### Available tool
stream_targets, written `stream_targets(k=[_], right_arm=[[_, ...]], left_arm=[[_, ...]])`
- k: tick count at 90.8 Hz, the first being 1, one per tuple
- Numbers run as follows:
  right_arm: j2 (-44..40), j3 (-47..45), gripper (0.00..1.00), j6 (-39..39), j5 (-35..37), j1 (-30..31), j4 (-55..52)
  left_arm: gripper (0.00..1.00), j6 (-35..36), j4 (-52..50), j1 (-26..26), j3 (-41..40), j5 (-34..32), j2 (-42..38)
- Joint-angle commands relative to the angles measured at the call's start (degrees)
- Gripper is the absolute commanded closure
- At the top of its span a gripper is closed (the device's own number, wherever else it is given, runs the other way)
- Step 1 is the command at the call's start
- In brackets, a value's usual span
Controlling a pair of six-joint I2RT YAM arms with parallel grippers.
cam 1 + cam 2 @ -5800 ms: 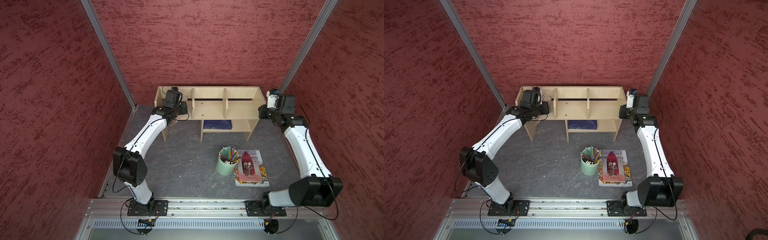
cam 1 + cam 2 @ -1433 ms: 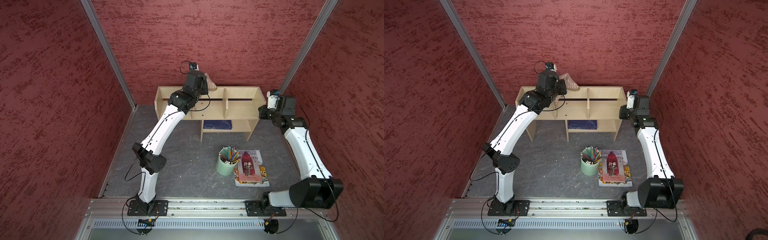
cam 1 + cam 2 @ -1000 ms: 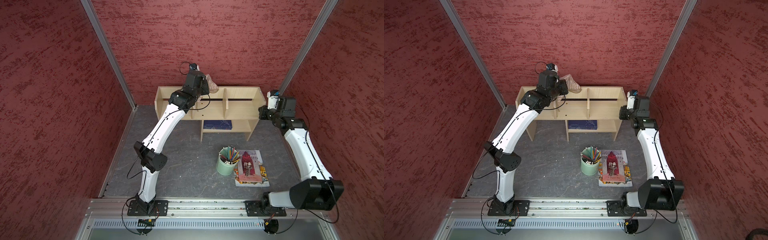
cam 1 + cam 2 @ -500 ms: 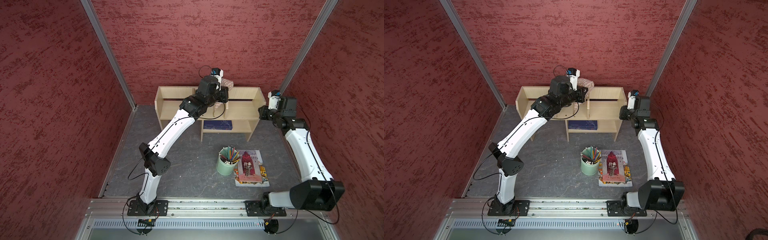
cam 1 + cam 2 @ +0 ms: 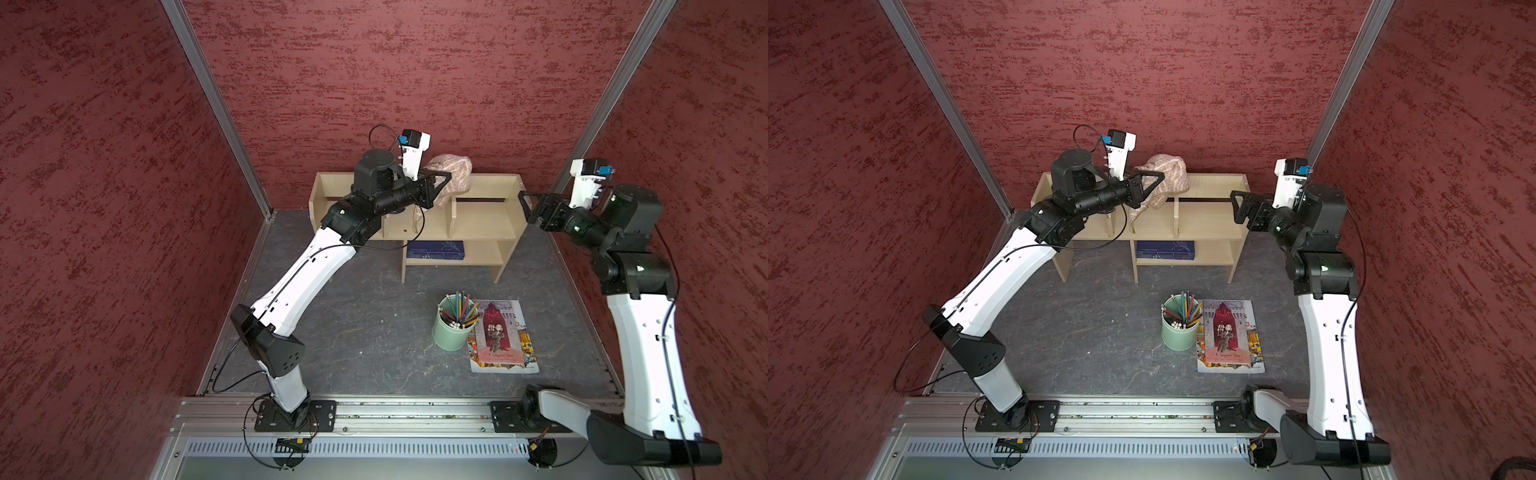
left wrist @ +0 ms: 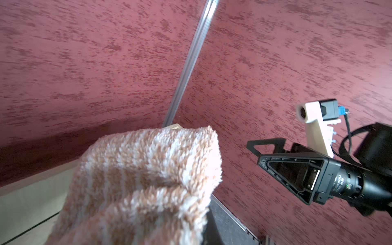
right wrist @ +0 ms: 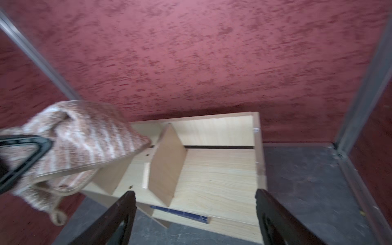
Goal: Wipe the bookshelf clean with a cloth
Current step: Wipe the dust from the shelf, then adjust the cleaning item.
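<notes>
While your left claw [image 5: 446, 185] grips the cloth [image 5: 456, 169] tightly above the middle of the bookshelf [image 5: 486, 220], your right claw [image 5: 527, 204] gapes wide and empty just off the shelf's 3 o'clock end. A blue book [image 5: 434, 252] lies on the lower shelf. At 5 o'clock, well apart, stand a pencil cup [image 5: 449, 338] and a magazine [image 5: 505, 345]. The red wall [image 5: 415, 83] hems the shelf at 12 o'clock, and bare desk [image 5: 353, 324] spreads toward 7 o'clock.

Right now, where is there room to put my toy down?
The grey floor between the left arm and the cup is bare. So is the right bay of the bookshelf. Crowded: cup beside magazine, and the middle bay, where the cloth hangs.
</notes>
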Motion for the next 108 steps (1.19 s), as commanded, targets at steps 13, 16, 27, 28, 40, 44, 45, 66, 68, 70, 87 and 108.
stream_targets(k=[13,16,27,28,40,44,45,66,68,70,87,108], right_arm=[[3.76,5.34,0.05,4.41,-17.44,10.1,8.07],[4.57,6.05,0.04,3.78,-17.31,11.45,7.62],[6.76,6.49,0.05,1.77,-14.68,16.59,5.67],[6.88,6.39,0.05,1.69,-14.3,16.91,5.66],[7.73,5.42,0.09,0.7,-10.23,19.69,4.33],[7.78,4.97,0.1,0.81,-9.64,19.96,4.33],[7.79,4.84,0.1,0.82,-9.49,20.04,4.33],[7.41,1.5,0.13,1.53,-7.62,21.04,6.33],[7.32,1.15,0.13,1.48,-7.22,21.13,6.43],[7.21,0.82,0.13,1.34,-6.55,21.1,6.52],[5.6,-0.08,0.03,-0.23,2.21,21.11,6.76],[8.04,4.48,0.02,-0.89,-0.61,21.08,6.87]], left_arm=[[1.0,-3.92,9.26,0.48,-5.7,14.06,-2.55],[1.0,-4.55,10.16,0.56,-6.44,14.48,-2.84],[1.0,-6.67,14.07,0.88,-9.46,14.42,-3.96],[1.0,-6.94,14.53,0.91,-9.77,14.42,-4.02],[1.0,-9.27,18.67,1.02,-12.77,14.3,-5.16],[1.0,-9.61,20.18,1.02,-13.85,13.98,-5.76],[1.0,-9.73,20.4,1.07,-14.11,13.89,-5.93],[1.0,-12.05,26.14,1.75,-18.13,12.29,-7.9],[1.0,-12.44,26.5,1.86,-18.33,12.39,-8.04],[1.0,-12.82,26.79,2.02,-18.53,12.52,-8.15],[1.0,-14.5,26.04,3.32,-18.84,14.48,-8.19],[1.0,-14.53,24.78,4.09,-19.89,16.82,-9.16]])
